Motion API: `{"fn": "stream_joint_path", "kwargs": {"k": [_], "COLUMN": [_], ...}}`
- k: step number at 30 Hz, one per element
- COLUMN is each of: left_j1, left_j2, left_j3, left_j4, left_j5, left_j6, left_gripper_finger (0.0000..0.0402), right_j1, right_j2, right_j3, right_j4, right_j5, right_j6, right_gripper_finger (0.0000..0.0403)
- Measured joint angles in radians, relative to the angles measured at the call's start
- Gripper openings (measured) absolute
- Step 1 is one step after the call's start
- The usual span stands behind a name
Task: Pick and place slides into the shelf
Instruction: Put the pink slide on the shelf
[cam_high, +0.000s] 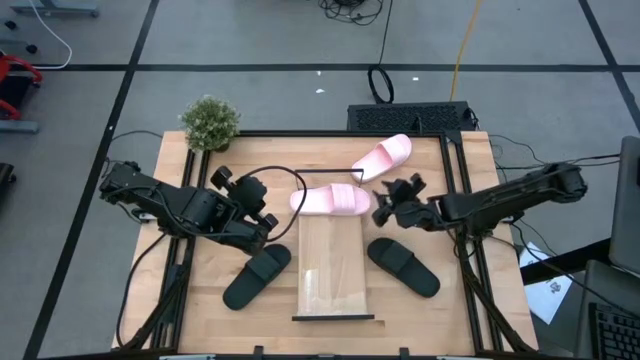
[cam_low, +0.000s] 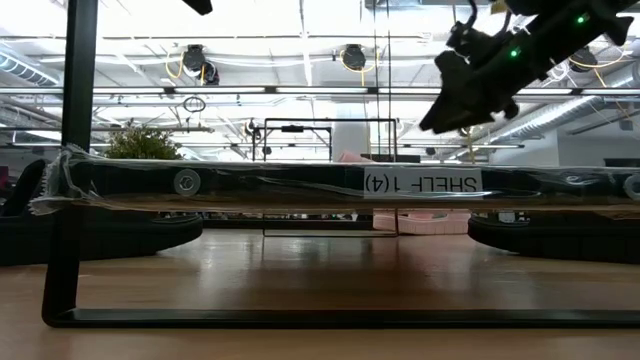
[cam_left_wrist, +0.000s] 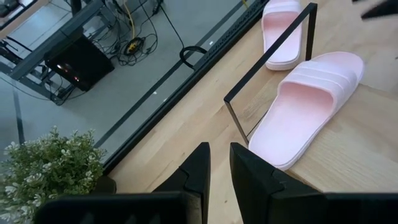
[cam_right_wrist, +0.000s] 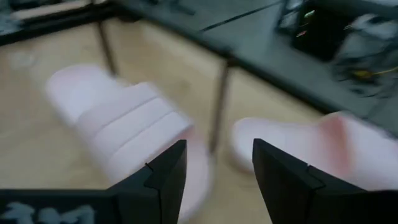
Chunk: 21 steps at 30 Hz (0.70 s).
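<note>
**Fingers empty on both arms, one pink slide on shelf**

Fingers of right gripper (cam_high: 388, 203) spread, holding nothing, just beside the pink slide (cam_high: 331, 200) lying across the shelf (cam_high: 335, 268) far end; left gripper (cam_high: 262, 218) fingers nearly closed, empty, near same end; second pink slide (cam_high: 383, 157) off shelf beyond the end bar; two black slides (cam_high: 256, 276) flank shelf on the table; risk: gripper nudges placed slide off the edge, or catches the bar.

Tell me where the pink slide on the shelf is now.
In the high view, the pink slide lies across the far end of the shelf, beside its black end bar, with the second pink slide on the table behind it.
</note>
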Motion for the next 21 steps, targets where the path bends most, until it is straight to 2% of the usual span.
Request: {"fn": "stream_joint_path", "kwargs": {"k": [3,6,10,16,21], "left_j1": [0.000,0.000,0.000,0.000,0.000], "left_j2": [0.000,0.000,0.000,0.000,0.000], "left_j3": [0.000,0.000,0.000,0.000,0.000], "left_j4": [0.002,0.003,0.003,0.004,0.004], "left_j5": [-0.002,-0.003,-0.005,-0.010,-0.010], "left_j6": [-0.001,-0.002,-0.001,-0.002,-0.002], "left_gripper_finger": [0.0062,0.0062,0.0062,0.0062,0.0062], "right_j1": [-0.023,-0.062,-0.135,-0.243,-0.337], "right_j2": [-0.053,-0.082,-0.083,-0.071,-0.079], "right_j3": [0.000,0.000,0.000,0.000,0.000], "right_j4": [-0.081,-0.151,-0.207,-0.218,-0.230], "right_j5": [0.064,0.083,0.076,-0.022,0.003], "right_j6": [-0.011,-0.045,-0.075,-0.098,-0.105], "right_gripper_finger": [0.0173,0.0173,0.0173,0.0173,0.0173]}}
